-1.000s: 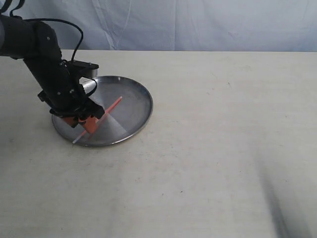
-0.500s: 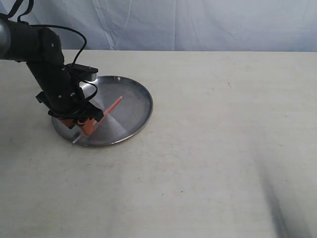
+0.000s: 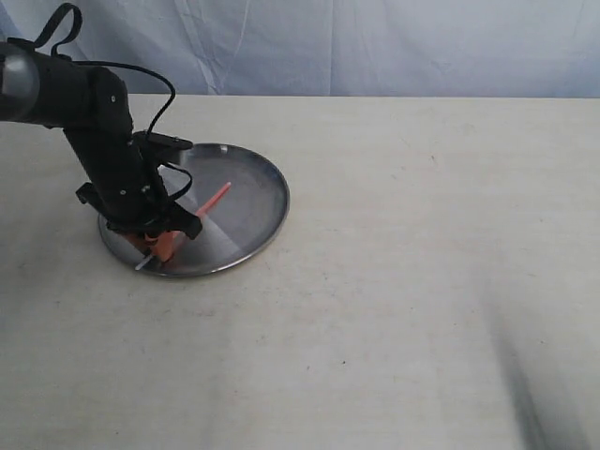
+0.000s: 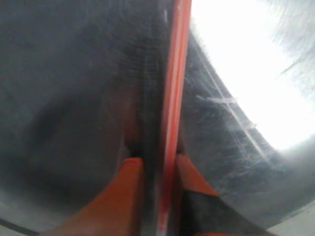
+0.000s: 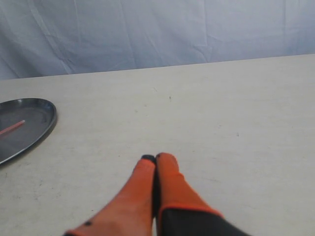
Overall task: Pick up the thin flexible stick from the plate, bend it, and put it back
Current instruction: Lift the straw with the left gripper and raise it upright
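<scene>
Stick [image 3: 214,199], seemingly light, springy and slippery, is lying slantwise across the plate [image 3: 262,187]. My left gripper [image 3: 161,246] is straddling it near its whitish end, leaving the long part free for bending, with jaws barely wider than it; I cannot tell whether they are pinching it. My right gripper [image 5: 155,160] is idling, closed tight on nothing.

plate [image 3: 267,202] on table [image 3: 422,281], left side | stick [image 3: 216,197] in plate | left gripper [image 3: 161,248] down in plate, astride stick

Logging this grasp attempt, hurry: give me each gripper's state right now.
Left gripper: straddles the thin flexible stick; whether it is clamped cannot be told.
Right gripper: shut, holding nothing.
</scene>
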You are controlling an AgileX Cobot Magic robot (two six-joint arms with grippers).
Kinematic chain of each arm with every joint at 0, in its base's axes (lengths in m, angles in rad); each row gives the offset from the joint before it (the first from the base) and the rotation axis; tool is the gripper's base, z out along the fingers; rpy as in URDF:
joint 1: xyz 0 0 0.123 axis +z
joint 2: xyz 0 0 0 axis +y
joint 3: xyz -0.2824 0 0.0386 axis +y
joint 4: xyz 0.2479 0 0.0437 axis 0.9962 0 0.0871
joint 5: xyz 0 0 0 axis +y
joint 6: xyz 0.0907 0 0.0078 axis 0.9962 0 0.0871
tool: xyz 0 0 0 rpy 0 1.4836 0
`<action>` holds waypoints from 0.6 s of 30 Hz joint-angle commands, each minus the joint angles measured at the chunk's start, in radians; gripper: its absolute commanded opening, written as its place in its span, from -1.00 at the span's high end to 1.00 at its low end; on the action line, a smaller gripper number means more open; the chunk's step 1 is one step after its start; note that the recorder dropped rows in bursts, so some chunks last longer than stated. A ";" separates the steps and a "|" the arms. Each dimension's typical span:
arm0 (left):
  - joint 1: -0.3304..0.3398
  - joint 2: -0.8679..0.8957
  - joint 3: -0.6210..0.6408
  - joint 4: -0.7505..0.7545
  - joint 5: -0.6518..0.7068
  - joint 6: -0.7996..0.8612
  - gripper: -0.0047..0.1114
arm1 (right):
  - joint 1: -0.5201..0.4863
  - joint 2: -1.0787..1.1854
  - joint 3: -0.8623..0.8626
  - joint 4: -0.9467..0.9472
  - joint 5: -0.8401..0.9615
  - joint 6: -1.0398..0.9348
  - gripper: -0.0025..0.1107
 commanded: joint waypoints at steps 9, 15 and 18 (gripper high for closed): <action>-0.018 -0.177 0.000 -0.269 0.042 0.217 0.92 | -0.005 -0.004 0.002 0.002 -0.008 0.000 0.97; -0.110 -0.388 0.129 -0.320 -0.012 0.238 0.92 | -0.005 -0.004 0.002 -0.001 -0.008 0.000 0.97; -0.144 -0.506 0.225 -0.345 -0.063 0.238 0.92 | -0.005 -0.004 0.002 0.001 -0.008 0.000 0.97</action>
